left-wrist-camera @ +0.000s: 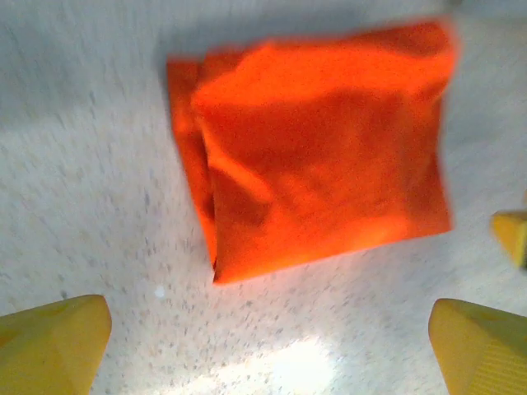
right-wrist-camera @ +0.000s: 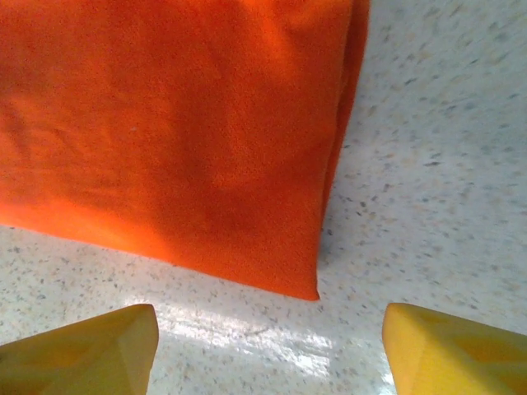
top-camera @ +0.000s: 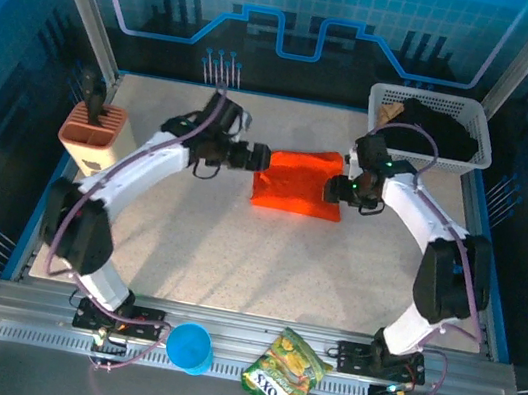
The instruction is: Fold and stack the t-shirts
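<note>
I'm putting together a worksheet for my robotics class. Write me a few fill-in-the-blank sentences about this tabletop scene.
The folded t-shirt on the table is ___ in colour.
The black t-shirt lies inside the white ___.
The left pincer stands ___, nothing between its fingers.
In the top view, the blue cup stands ___ of the snack bag.
Missing words: orange; basket; open; left.

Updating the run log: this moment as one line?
orange t-shirt: folded | left gripper: open, empty | right gripper: open, empty | black t-shirt: in basket
</note>
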Controlling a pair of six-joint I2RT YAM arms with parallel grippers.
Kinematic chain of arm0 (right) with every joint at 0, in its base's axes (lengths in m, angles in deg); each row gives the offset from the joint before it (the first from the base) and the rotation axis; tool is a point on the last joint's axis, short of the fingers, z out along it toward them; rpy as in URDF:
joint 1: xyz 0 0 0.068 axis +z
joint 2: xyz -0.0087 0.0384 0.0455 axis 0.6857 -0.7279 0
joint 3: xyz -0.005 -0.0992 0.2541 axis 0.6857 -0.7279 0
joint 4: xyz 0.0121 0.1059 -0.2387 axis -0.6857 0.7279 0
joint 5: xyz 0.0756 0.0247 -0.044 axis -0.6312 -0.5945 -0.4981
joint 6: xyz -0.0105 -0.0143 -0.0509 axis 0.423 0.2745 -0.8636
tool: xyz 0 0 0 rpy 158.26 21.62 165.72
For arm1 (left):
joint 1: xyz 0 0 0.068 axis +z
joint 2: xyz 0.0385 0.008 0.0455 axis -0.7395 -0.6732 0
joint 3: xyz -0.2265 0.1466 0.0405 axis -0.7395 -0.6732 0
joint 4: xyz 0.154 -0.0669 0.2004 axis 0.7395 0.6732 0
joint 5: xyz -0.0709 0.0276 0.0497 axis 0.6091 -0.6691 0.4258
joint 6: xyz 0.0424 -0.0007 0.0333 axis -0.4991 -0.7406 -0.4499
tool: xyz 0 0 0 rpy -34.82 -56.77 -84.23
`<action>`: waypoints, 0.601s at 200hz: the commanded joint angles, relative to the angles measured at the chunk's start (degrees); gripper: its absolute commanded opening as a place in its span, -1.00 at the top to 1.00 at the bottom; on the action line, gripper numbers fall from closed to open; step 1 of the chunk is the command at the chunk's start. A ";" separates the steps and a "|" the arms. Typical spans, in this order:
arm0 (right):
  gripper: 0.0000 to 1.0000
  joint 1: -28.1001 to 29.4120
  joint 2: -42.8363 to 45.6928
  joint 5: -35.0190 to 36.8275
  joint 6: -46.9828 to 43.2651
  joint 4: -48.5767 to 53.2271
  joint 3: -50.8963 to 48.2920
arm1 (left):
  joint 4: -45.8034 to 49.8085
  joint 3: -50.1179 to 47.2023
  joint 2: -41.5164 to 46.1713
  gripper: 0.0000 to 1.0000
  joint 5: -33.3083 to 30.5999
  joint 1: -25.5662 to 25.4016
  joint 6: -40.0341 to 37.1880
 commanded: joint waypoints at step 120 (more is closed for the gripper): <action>0.09 -0.77 -18.01 -2.12 4.73 -8.75 3.65 | -0.47 9.17 -27.00 -0.17 -3.71 -3.98 7.40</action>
